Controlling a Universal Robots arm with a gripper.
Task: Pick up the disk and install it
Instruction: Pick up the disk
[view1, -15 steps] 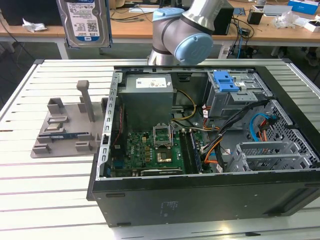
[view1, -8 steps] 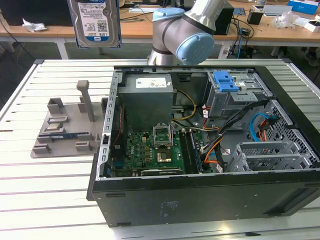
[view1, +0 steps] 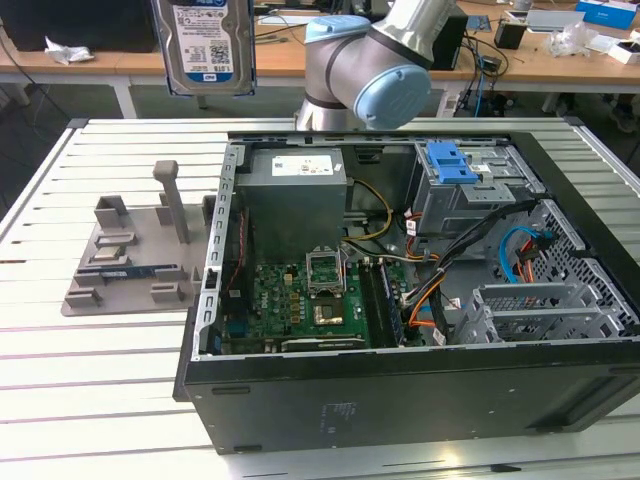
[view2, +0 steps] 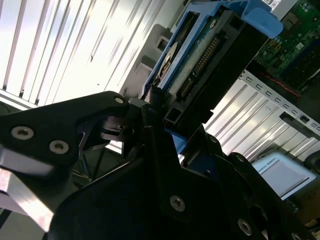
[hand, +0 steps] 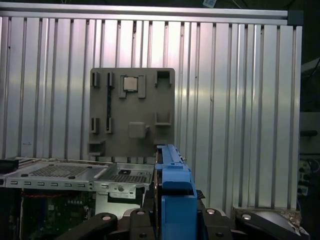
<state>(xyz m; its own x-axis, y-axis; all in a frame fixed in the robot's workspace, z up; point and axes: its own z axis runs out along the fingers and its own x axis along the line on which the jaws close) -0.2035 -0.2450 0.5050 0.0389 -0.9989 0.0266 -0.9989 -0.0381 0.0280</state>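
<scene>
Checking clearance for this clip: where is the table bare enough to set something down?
Bare table slats lie on the exterior view's left, both nearer than the grey fixture and beyond it. The open computer case is crowded with cables. The hand holds the disk aloft.

We see the disk (hand: 175, 187) edge-on, its blue plastic rail facing us, clasped between the black arms of the gripper (hand: 172, 225). Beyond it lies a slatted metal table (hand: 240, 100) carrying a grey fixture plate (hand: 132, 112), with a small square chip (hand: 131, 83) seated in one recess. Beside the disk, the open computer case (hand: 60, 172) shows its green motherboard (hand: 55, 210).
</scene>
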